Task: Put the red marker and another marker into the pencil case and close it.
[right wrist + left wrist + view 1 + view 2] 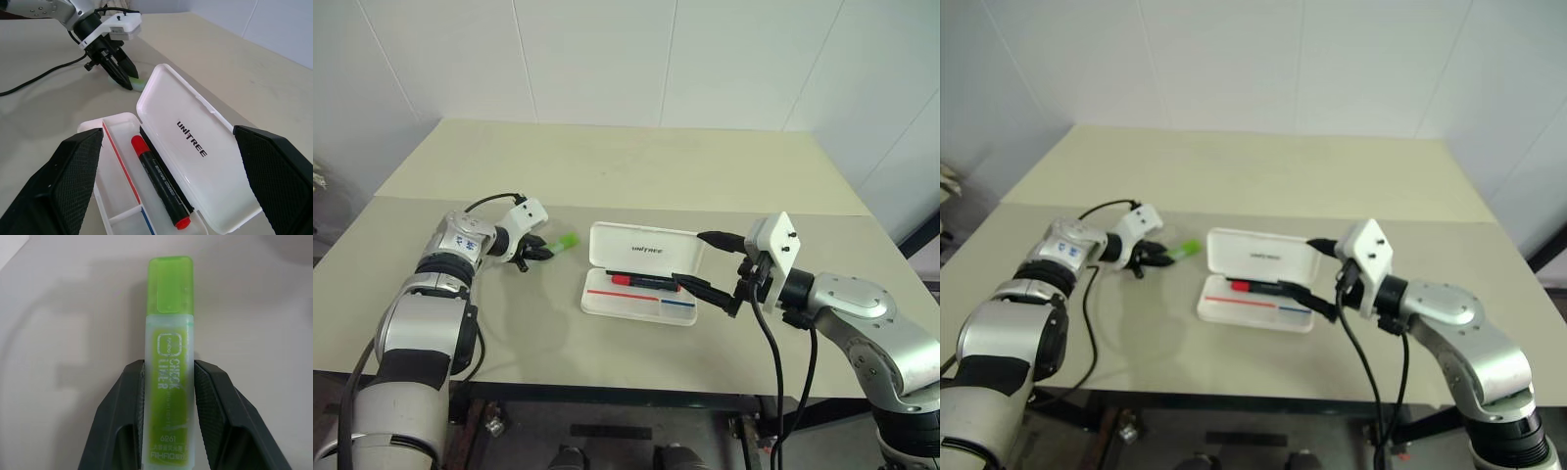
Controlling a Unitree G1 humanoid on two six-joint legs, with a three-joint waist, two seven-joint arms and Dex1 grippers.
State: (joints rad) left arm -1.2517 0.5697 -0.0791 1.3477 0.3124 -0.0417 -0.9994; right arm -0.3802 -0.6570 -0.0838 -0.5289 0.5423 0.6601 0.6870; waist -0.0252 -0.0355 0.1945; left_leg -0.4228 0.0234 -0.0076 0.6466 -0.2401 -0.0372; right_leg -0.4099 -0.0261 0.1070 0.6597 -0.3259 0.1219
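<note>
The white pencil case (631,303) lies open mid-table, its lettered lid (195,147) tilted back. Inside the tray, along the hinge side, rests the red marker (160,182), red with a black section. To the case's left, the bright green marker (170,333) sits between the two black fingers of my left gripper (540,253), which is shut on its lower body; the green cap points toward the case. I cannot tell whether it touches the table. My right gripper (690,258) stands open at the case's right end, one finger on each side of it, holding nothing.
The beige table (607,166) stretches back to white walls, with bare surface behind and in front of the case. A black cable (494,200) loops over my left wrist. Another cable (773,372) hangs from my right wrist past the table's front edge.
</note>
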